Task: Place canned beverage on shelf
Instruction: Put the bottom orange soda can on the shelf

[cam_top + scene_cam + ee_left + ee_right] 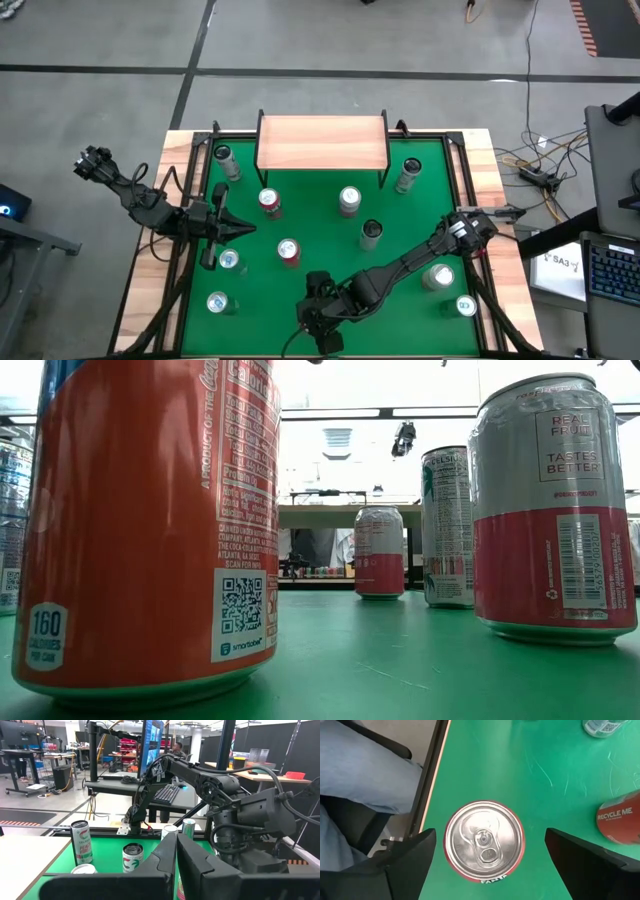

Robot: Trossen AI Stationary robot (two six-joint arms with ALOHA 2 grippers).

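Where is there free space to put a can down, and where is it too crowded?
The shelf top is completely bare. On the green table, an open patch lies between the dark can and the right edge. The left side is crowded: the left gripper sits among the red can and others.

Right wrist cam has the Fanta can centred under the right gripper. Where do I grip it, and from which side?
Come straight down from above. The Fanta can stands upright, lid facing the camera, and the right gripper has its jaws open wider than the can, one on each side. Close on the round side wall just below the rim; it is probably the firmest hold.
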